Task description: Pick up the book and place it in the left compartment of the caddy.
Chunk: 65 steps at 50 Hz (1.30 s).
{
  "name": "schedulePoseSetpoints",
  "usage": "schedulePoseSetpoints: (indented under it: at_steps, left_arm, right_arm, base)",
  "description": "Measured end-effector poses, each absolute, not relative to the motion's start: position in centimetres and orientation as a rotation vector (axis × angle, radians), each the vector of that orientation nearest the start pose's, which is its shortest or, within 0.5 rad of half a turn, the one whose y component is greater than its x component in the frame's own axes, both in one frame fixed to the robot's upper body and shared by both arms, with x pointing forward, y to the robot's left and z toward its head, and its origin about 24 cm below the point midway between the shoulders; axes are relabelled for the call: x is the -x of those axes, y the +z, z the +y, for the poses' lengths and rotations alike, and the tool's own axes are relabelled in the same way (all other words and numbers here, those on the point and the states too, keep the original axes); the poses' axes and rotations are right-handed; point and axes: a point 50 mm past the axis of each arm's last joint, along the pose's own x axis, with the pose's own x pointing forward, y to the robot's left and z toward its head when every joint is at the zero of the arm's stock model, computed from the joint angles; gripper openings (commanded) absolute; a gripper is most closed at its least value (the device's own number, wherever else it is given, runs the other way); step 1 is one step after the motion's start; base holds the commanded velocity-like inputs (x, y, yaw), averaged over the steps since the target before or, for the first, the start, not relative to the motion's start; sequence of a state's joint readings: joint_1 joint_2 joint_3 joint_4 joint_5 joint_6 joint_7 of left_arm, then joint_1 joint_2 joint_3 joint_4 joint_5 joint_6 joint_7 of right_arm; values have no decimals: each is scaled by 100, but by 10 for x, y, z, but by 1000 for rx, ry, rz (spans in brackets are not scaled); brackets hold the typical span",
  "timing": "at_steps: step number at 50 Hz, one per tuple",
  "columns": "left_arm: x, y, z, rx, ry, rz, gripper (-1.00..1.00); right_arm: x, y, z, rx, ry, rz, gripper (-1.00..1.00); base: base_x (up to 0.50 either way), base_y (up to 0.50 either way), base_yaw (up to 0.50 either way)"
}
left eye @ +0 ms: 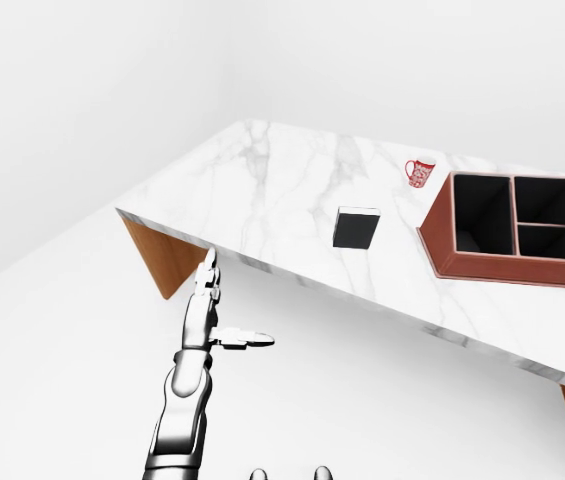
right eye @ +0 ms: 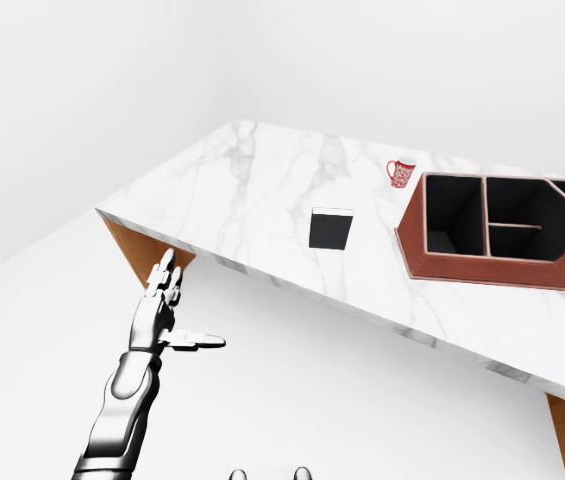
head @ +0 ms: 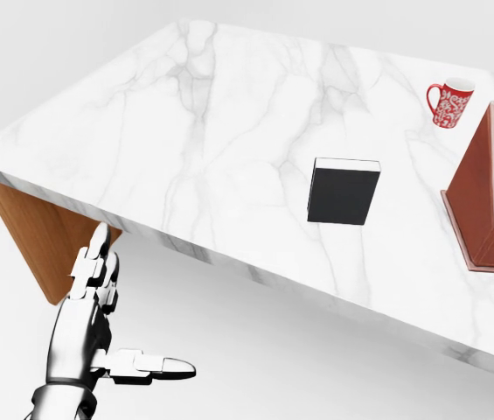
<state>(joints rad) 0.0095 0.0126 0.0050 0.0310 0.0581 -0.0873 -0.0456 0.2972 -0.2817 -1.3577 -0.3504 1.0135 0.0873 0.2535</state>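
Observation:
A black book (head: 343, 192) with a white page edge stands upright on the white marble table (head: 185, 131), left of the caddy. The brown caddy (left eye: 517, 228) stands at the table's right, with a tall left compartment (left eye: 482, 214) and smaller ones to its right. My left hand (head: 107, 328) is open and empty, fingers straight and thumb out, held below the table's near edge at lower left, well away from the book. My right hand shows in no view.
A red-and-white patterned mug (head: 449, 101) stands above the caddy's left corner. The table has wooden side panels (left eye: 167, 258) under its left and right ends. White floor and walls lie around it.

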Motion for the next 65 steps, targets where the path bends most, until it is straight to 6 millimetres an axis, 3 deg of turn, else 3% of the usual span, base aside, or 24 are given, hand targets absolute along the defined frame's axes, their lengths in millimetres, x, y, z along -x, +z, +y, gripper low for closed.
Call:
schedulePoseSetpoints:
  at_steps: [65]
  left_arm:
    - [-250, 40, 151, -79, -39, -43, 100]
  right_arm:
    - [-24, 187, -397, -129, -739, -742, 100]
  base:
    - [9, -20, 0]
